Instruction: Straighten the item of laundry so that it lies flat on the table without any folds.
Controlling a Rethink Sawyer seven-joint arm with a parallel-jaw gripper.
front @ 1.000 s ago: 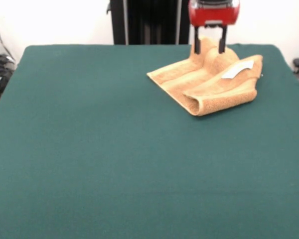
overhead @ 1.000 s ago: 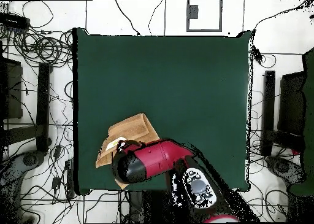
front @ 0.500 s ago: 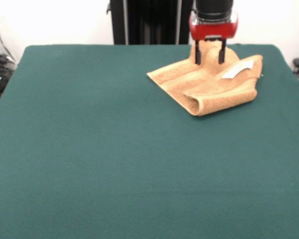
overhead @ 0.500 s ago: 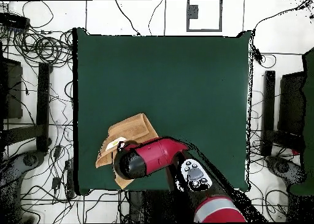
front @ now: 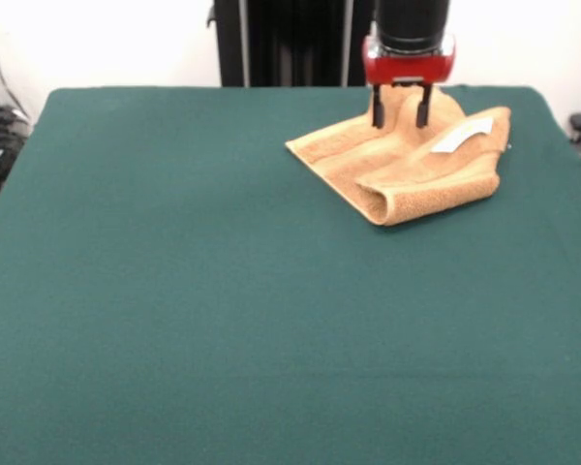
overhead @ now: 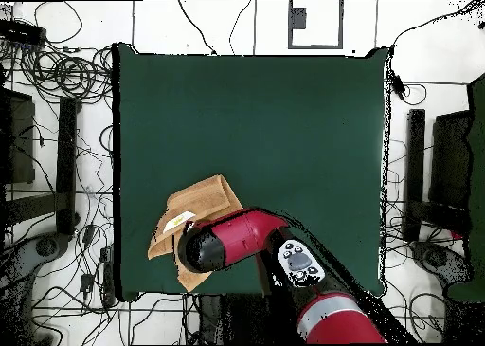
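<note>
The orange-tan towel [front: 407,160] lies folded and bunched at the far right of the green table [front: 223,291], with a rolled fold at its near edge and a raised hump at its far side. Its white label [front: 462,136] faces up. My gripper [front: 399,121] hangs open over the towel's far hump, one finger [front: 378,108] on each side of it, tips down at the cloth. In the overhead view the arm [overhead: 232,243] covers part of the towel [overhead: 199,205] near the table's lower left.
The table's far edge [front: 271,89] runs just behind the towel, with the black pedestal [front: 281,44] beyond it. Cables and stands lie on the floor around the table [overhead: 66,77].
The gripper has come down lower onto the towel's far hump and shifted slightly left in the front view. The towel has not moved.
</note>
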